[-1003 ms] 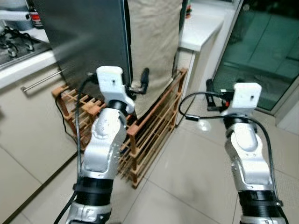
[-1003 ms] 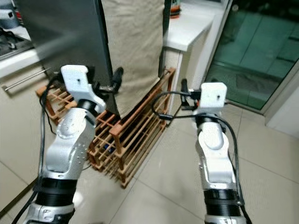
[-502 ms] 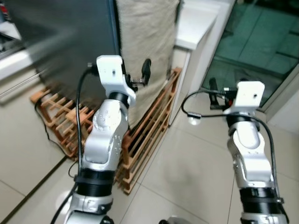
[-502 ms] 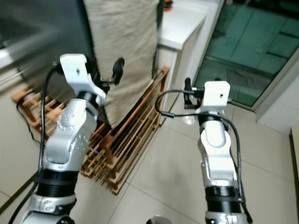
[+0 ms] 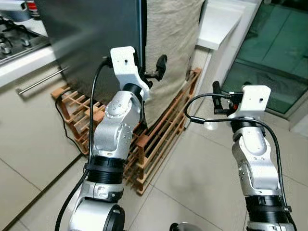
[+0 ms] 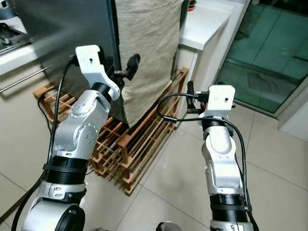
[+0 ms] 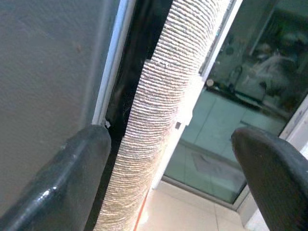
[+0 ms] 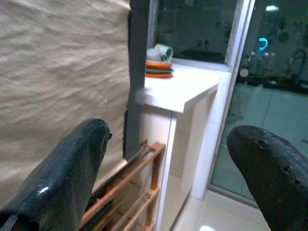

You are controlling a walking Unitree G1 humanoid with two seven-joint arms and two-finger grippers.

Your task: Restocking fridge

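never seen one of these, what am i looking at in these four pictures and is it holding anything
This is a humanoid robot with two silver arms, seen through its own cameras. The two wide pictures come from a stereo camera on its head, looking down and forward. The other two come from cameras on its wrists, looking along each gripper's two black fingers.

It stands on a tiled floor facing a dark fridge with a beige cloth hanging down beside the door edge. A wooden rack sits on the floor at the foot of the fridge, and a white counter stands beyond.

The left gripper is raised close to the cloth and the fridge door edge. The right gripper is held out in front of the counter. Both are open and hold nothing.
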